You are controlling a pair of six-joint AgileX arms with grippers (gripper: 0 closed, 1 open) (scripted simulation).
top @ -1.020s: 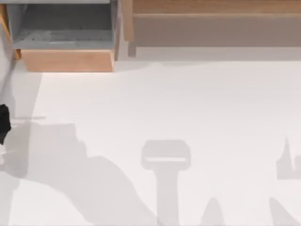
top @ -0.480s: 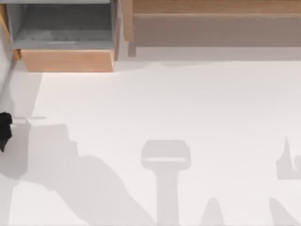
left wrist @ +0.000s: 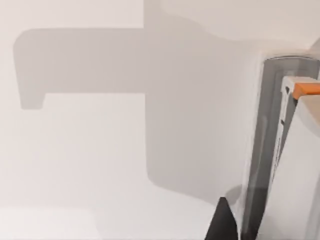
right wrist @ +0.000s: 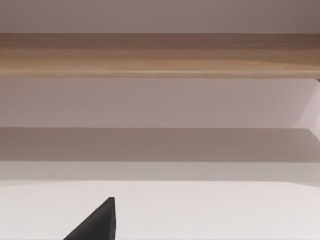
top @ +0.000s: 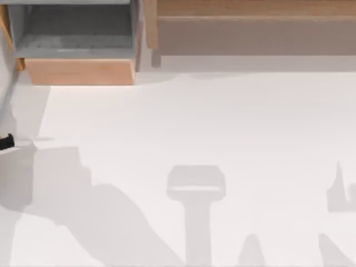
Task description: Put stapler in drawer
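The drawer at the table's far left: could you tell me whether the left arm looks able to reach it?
Probably yes: the drawer stands pulled open, and bare table lies between it and the left gripper at the left edge.

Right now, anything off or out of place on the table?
Nothing spilled, tipped or damaged. The drawer at the top view's far left is pulled open; its grey floor looks bare. A dark tip of the left gripper sits at the table's left edge. Arm shadows are the other marks on the white surface.

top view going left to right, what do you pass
left pincer at the left edge → drawer pulled open → long wooden ledge running to the right edge
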